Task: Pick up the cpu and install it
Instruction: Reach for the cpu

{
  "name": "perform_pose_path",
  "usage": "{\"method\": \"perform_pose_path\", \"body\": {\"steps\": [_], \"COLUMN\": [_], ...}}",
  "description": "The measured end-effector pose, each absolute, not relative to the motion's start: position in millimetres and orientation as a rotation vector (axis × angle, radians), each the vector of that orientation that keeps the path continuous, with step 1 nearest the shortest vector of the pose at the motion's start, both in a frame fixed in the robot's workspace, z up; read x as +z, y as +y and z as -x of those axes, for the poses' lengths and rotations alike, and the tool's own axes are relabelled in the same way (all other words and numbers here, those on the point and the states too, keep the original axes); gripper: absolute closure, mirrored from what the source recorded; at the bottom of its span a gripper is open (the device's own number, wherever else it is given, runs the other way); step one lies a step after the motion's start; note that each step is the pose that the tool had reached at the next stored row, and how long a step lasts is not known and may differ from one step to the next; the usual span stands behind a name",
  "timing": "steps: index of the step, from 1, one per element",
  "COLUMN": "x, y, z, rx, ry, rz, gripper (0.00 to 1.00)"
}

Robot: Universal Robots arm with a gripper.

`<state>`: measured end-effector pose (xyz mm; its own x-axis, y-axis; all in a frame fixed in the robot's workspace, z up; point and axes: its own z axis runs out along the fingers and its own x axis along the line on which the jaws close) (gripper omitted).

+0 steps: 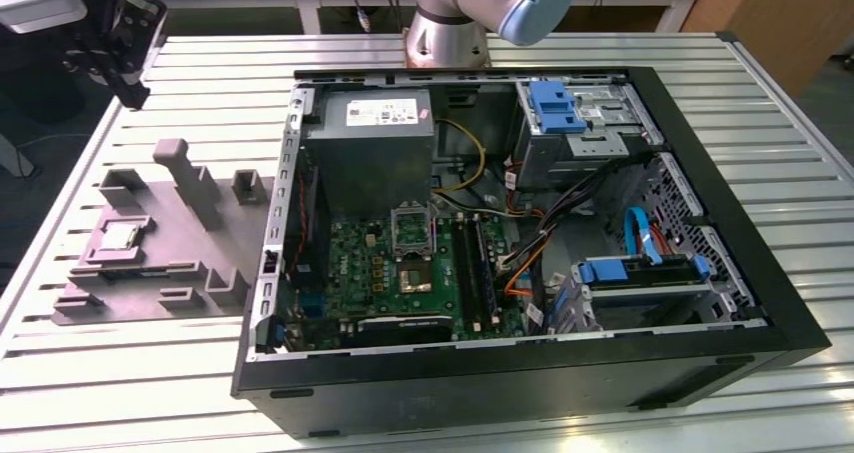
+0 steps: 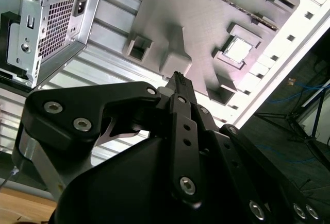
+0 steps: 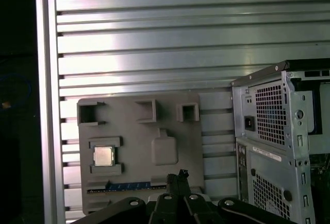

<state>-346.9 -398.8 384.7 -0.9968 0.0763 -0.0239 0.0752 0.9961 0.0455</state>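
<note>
The cpu [image 1: 118,235] is a small silvery square lying in a recess of the grey-purple tray [image 1: 174,258] on the slatted table, at the exterior view's left. Both wrist views show the cpu [image 2: 238,49] [image 3: 103,156] from above in the tray [image 2: 206,18] [image 3: 139,136]. My gripper [image 1: 136,99] hangs high over the table's far left corner, well above and away from the tray. Its black fingertips [image 2: 178,75] [image 3: 180,174] are pressed together with nothing between them. The motherboard socket [image 1: 415,273] lies inside the open computer case [image 1: 534,373].
The open case fills the table's middle, with a grey power-supply box [image 1: 371,153], blue drive brackets [image 1: 555,106] and loose cables. The arm's base [image 1: 454,23] stands behind the case. Raised blocks [image 1: 187,178] stick up from the tray. The table's edge rail [image 3: 45,100] runs beside the tray.
</note>
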Motion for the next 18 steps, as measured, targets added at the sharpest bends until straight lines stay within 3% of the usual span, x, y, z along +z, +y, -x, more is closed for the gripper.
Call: {"method": "perform_pose_path", "body": {"steps": [18], "x": [384.7], "y": [-398.7], "z": [354.0], "rx": [0.07], "ry": [3.113], "rz": [-0.118], "gripper": [0.89]}}
